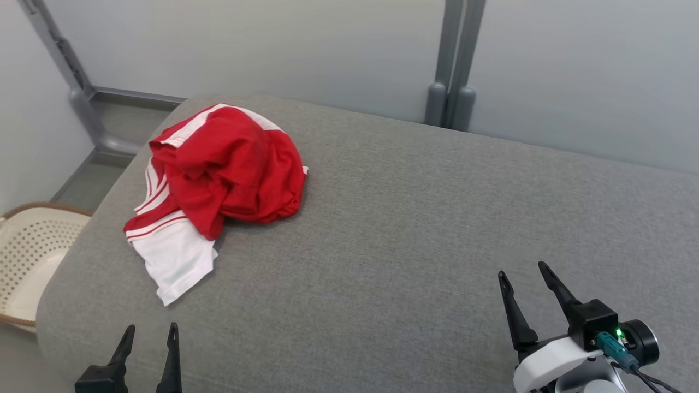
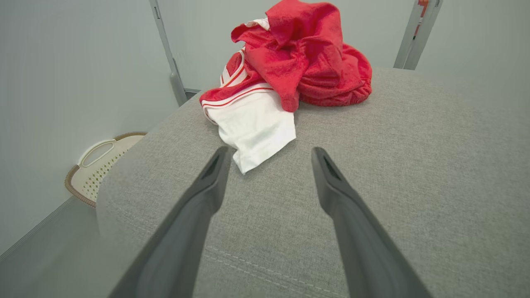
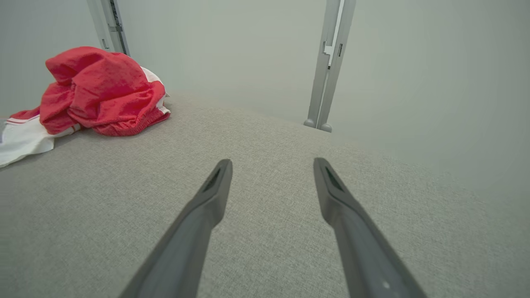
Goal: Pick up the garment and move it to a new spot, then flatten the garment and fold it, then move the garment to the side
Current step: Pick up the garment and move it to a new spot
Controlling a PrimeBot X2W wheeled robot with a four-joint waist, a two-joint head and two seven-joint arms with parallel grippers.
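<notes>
A crumpled red and white garment [image 1: 218, 180] lies in a heap on the far left part of the grey cushioned surface [image 1: 409, 229]. Its white panel with red stripes hangs out toward the front left. My left gripper [image 1: 151, 329] stands open at the front left edge, a short way before that white panel, with nothing between its fingers. In the left wrist view the garment [image 2: 290, 70] lies just ahead of the left gripper [image 2: 269, 151]. My right gripper [image 1: 522, 271] stands open at the front right, far from the garment [image 3: 99, 89], which shows at the upper left beyond the right gripper [image 3: 271, 161].
A cream perforated basket [image 1: 33, 256] with a brown rim stands on the floor left of the surface. Pale walls with grey metal posts [image 1: 453, 65] run behind. The wide grey surface stretches right of the garment.
</notes>
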